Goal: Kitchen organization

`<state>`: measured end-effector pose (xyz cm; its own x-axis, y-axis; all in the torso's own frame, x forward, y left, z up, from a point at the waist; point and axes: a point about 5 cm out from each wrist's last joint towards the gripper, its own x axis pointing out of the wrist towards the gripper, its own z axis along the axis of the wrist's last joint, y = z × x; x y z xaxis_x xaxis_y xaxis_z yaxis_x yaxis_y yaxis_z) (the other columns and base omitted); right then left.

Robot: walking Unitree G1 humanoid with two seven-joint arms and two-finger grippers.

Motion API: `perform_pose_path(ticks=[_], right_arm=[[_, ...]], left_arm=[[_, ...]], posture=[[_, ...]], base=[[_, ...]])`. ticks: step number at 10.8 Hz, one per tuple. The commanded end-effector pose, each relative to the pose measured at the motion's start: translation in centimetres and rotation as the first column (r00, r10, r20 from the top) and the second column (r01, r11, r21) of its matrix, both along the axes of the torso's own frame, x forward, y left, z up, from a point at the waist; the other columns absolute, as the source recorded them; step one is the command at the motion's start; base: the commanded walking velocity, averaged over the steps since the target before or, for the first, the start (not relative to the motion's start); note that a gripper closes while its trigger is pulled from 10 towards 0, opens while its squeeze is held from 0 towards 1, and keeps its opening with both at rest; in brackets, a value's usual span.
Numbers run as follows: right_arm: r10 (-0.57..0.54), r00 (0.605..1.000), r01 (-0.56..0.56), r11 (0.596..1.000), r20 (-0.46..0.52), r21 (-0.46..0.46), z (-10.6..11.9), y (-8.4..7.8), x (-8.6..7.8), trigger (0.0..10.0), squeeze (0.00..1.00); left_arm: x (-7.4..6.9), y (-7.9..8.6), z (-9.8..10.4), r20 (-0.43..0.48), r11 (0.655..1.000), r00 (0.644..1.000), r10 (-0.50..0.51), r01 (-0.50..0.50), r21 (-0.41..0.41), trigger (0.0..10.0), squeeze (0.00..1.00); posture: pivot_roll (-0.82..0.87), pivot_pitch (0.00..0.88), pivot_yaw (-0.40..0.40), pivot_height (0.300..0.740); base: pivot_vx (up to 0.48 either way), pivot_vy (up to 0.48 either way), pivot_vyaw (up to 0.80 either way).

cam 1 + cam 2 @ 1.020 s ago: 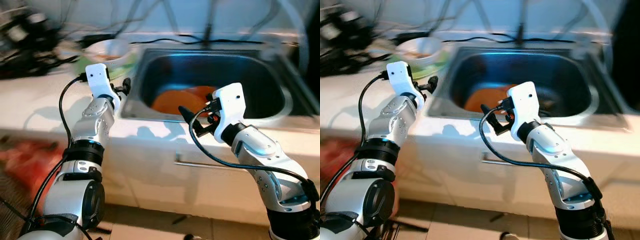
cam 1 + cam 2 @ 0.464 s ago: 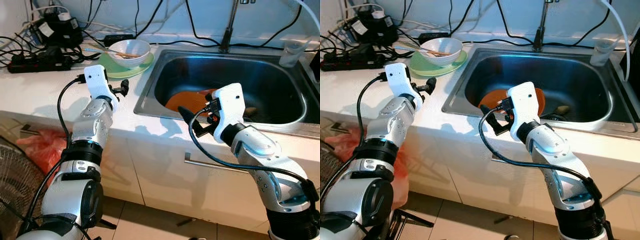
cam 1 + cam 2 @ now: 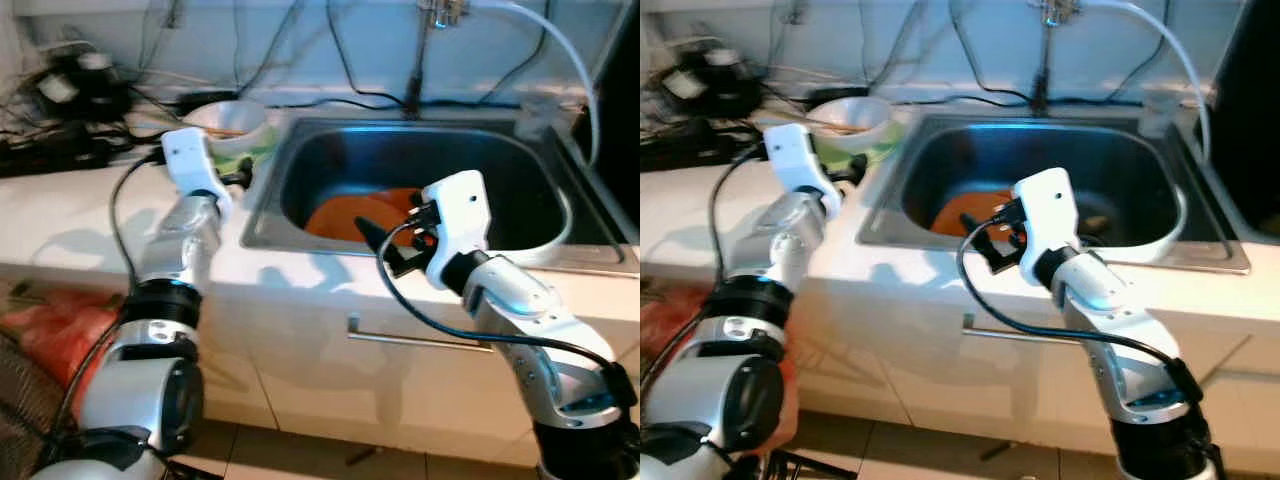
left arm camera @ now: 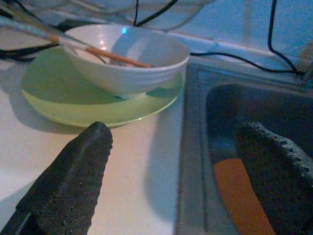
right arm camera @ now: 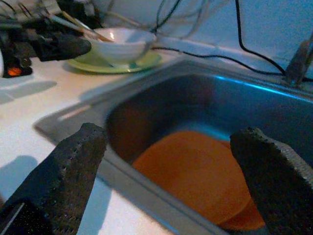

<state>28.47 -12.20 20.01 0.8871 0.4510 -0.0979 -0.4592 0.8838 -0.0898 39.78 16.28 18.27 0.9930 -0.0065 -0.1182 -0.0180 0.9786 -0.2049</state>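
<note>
Both grippers, right (image 5: 166, 181) and left (image 4: 176, 176), hang spread wide and empty. Your view has swung and blurred since a moment ago; nothing's grasped. Sink (image 3: 520, 150) holds the orange plates (image 5: 195, 176); green plate (image 4: 98, 107) with white bowl (image 4: 127, 61) sits beside it.

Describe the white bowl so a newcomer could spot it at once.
Start at the steel sink; on the counter at its left rim lies a pale green plate. The white bowl sits on that plate, the one dish holding chopsticks.
</note>
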Motion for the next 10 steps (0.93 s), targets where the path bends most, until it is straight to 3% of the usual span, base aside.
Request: perform_pose_path(ticks=[1, 5, 10], right_arm=[[0.016, 1.0, -0.016, 1.0, 0.005, 0.002, 0.25, 0.56, -0.08, 10.0, 0.0], [0.012, 1.0, -0.012, 1.0, 0.006, 0.001, 0.25, 0.48, -0.07, 10.0, 0.0], [0.009, 1.0, -0.009, 1.0, 0.007, 0.001, 0.25, 0.4, -0.11, 10.0, 0.0]], left_arm=[[0.02, 1.24, 0.26, 0.005, 1.0, 1.0, 0.028, -0.028, 0.01, 10.0, 0.0], [0.01, 0.97, 0.22, 0.003, 1.0, 1.0, 0.014, -0.014, 0.009, 10.0, 0.0], [-0.04, 0.38, 0.34, 0.023, 0.999, 0.999, -0.023, 0.024, -0.023, 10.0, 0.0]], posture=[[-0.11, 0.0, 0.09, 0.74], [-0.11, 0.0, 0.092, 0.74], [-0.12, 0.0, 0.093, 0.74]], base=[[0.409, 0.247, 0.0], [0.409, 0.249, 0.0], [0.0, 0.0, 0.0]])
